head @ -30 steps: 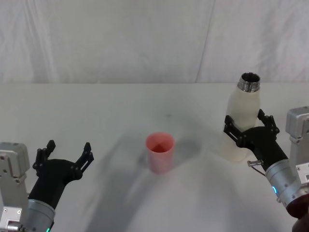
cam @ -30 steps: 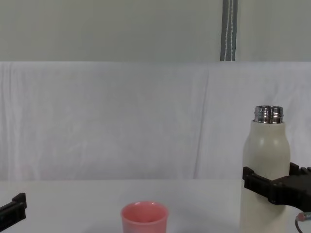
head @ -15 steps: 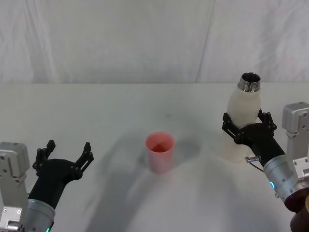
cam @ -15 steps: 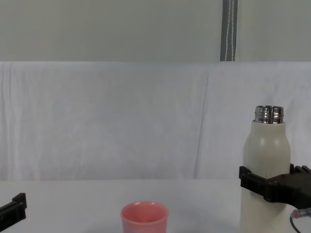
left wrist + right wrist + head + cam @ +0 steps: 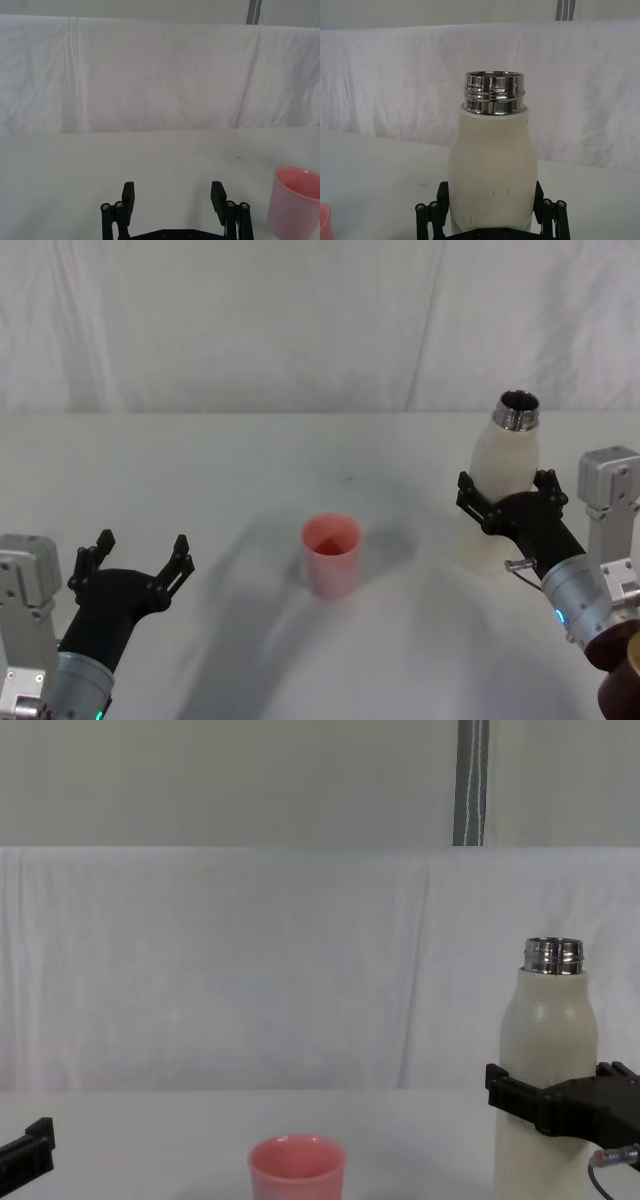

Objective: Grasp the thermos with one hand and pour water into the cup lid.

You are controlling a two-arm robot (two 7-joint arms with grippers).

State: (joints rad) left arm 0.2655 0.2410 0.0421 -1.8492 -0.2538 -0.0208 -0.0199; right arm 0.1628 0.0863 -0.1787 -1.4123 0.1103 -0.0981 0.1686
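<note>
A white worktop [image 5: 230, 460] runs back to a wrinkled white cloth backdrop [image 5: 250, 320], above which the chest view shows a plain grey-green wall [image 5: 230, 780] crossed by 1 vertical metal strip [image 5: 471, 782]. The thermos [image 5: 498, 490] stands upright on the right side of the worktop, its open steel neck [image 5: 517, 410] uppermost. The cup lid [image 5: 331, 554] sits mouth up near the middle, well apart from the bottle.

The right pincer [image 5: 505, 498] reaches in from the lower right and straddles the thermos at mid-body, 1 black finger on each side of it; in the right wrist view the fingers [image 5: 434, 212] flank the cream wall, and whether they press on it cannot be told. The left pincer [image 5: 138, 560] hangs low at the worktop's left front, its 2 fingers spread wide with nothing between them, the pink cup off to one side in its own wrist view [image 5: 293, 202].

Compared with 1 second ago, the right pincer has pushed farther forward around the bottle and sits at the same height on it. The thermos, cup lid and left pincer are unchanged.
</note>
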